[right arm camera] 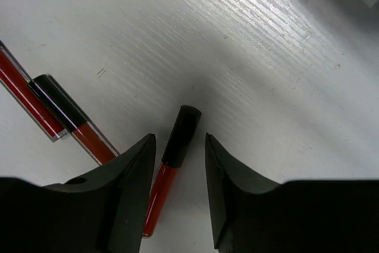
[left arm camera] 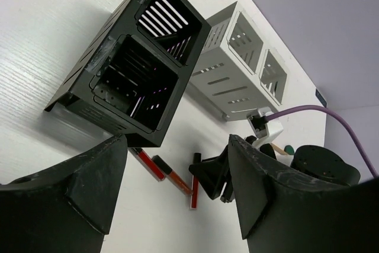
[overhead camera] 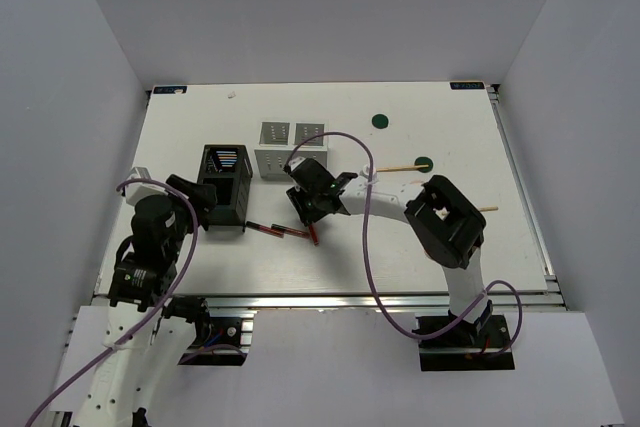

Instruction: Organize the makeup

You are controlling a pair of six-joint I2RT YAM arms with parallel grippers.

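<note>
From above, the left gripper sits right beside the black open-frame holder. The right gripper hangs low over the white tabletop. Three slim red-and-black tubes lie flat, one under the right gripper and two just beside it. The white two-compartment box stands just past this gripper. Two dark green round discs and two thin wooden sticks lie farther off. In the left wrist view, the left gripper's fingers are spread wide with nothing between them. The black holder is straight ahead of them. In the right wrist view, the right gripper's fingers are partly spread. One tube lies between them, its black cap pointing away. A thin gap shows on each side, so it is not pinched. The other two tubes lie side by side off to the left of the fingers.
</note>
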